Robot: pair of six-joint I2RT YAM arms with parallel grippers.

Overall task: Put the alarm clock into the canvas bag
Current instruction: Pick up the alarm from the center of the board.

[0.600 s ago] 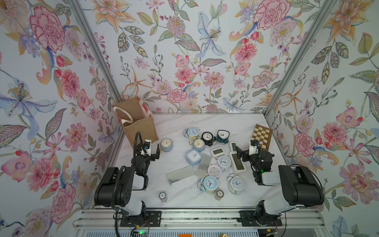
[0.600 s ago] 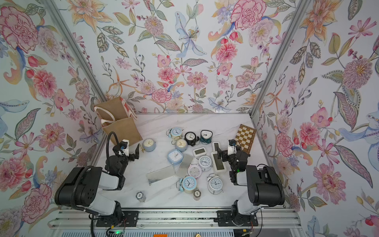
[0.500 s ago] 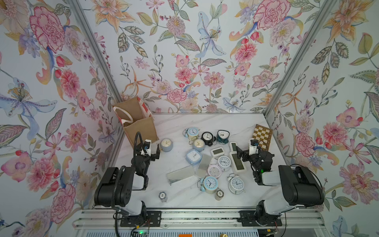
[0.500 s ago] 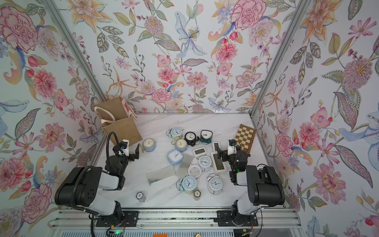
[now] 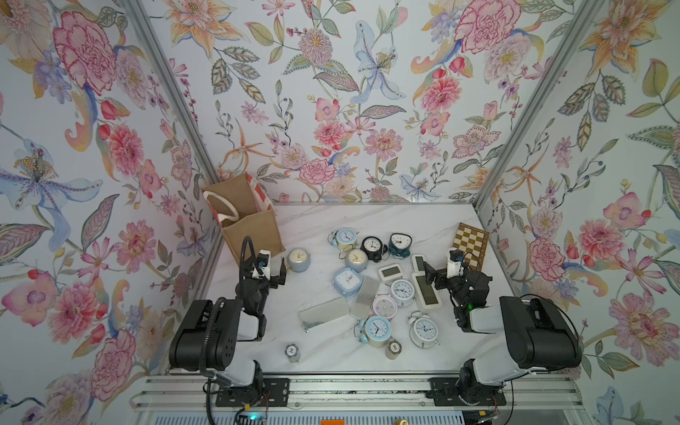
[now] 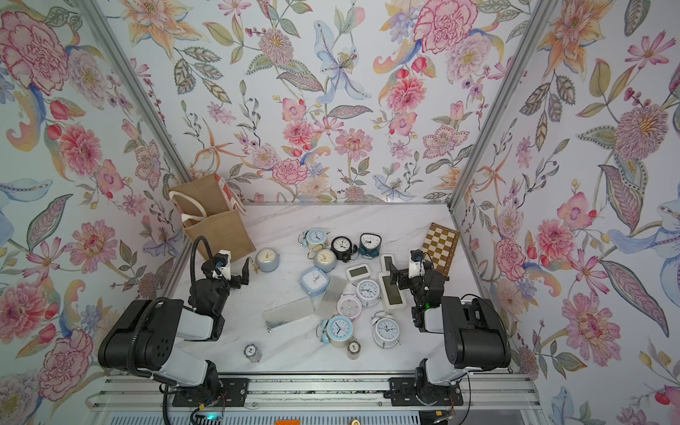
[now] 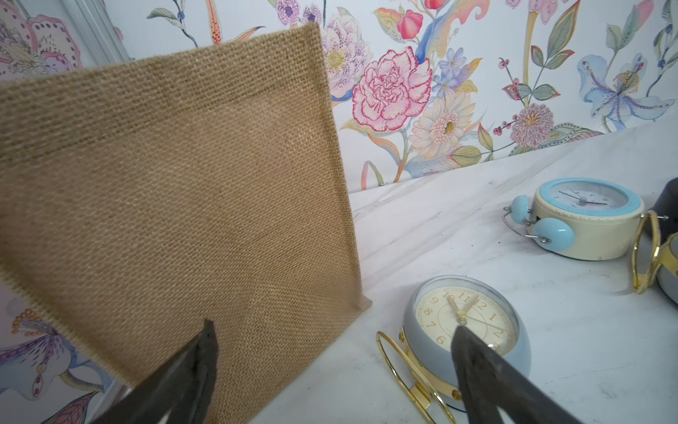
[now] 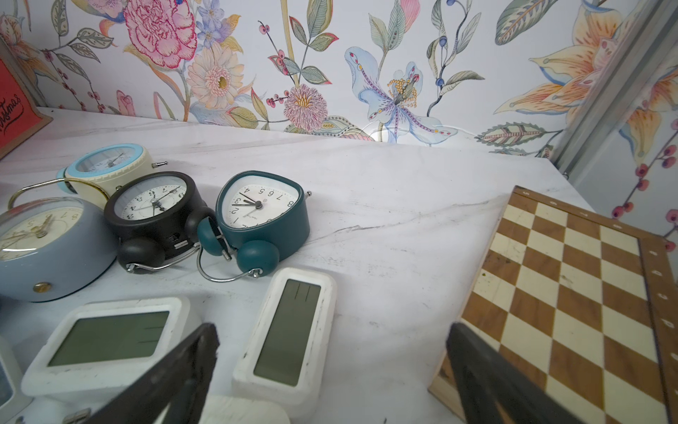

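Two wide-open, empty claws; nothing moved since half a second back.
Of these, left claw (image 5: pixel 273 276) (image 7: pixel 334 326): fully spread, gripping nothing, low over worktop (image 5: pixel 368 220), facing lower corner of canvas bag (image 5: pixel 254 232) (image 7: pixel 183 183); canvas bag upright at far left corner of worktop, by the wall, mouth up, same spot as before; nearest of the clocks, grey-blue alarm clock (image 5: pixel 298 259) (image 7: pixel 466 323), face up with gold stand out to the side, just beside bag's base and just beside one left finger, not gripped, not shifted; right claw (image 5: pixel 428 274) (image 8: pixel 332 330) equally spread, gripping nothing, between white digital clock (image 8: pixel 290 330) and chessboard (image 5: pixel 471 243) (image 8: pixel 572 293); remaining clocks scattered mid-worktop, unchanged in both top views.
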